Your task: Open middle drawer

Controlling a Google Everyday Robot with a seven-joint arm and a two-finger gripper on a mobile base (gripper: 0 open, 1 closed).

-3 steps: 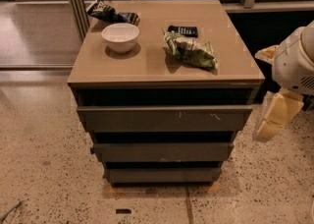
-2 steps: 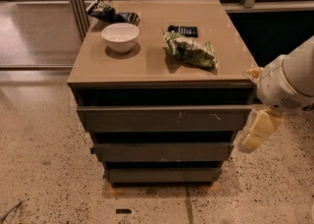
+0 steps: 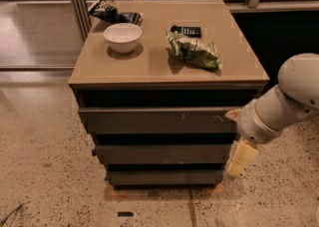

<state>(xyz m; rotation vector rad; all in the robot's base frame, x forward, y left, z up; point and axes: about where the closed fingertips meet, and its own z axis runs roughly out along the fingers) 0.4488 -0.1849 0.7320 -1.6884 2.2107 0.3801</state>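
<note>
Hanging beside the right front corner of the desk, the gripper points downward, a cream-coloured piece at the end of a white arm that reaches in from the right edge of the view. It sits level with the right end of the middle drawer and just beside it, low enough that its tip comes down towards the bottom drawer. Whether it touches either front cannot be told, but its grasp is parted. The middle drawer is the second of three dark grey-brown flat fronts stacked down the face of the desk, a long narrow rectangle with a dark gap above and below it. It looks shut, lying in line with the other two. Above it is the top drawer, the widest-looking front, marked with small white scuffs near its right half. On the tan top of the desk stand a white bowl towards the left, a crumpled green snack bag right of centre, a small dark packet just behind the green bag, and a dark snack bag at the back left corner behind the bowl. The bowl stands upright and well apart from the green bag. The desk stands on a speckled floor, with metal rails and a low shelf behind it.
</note>
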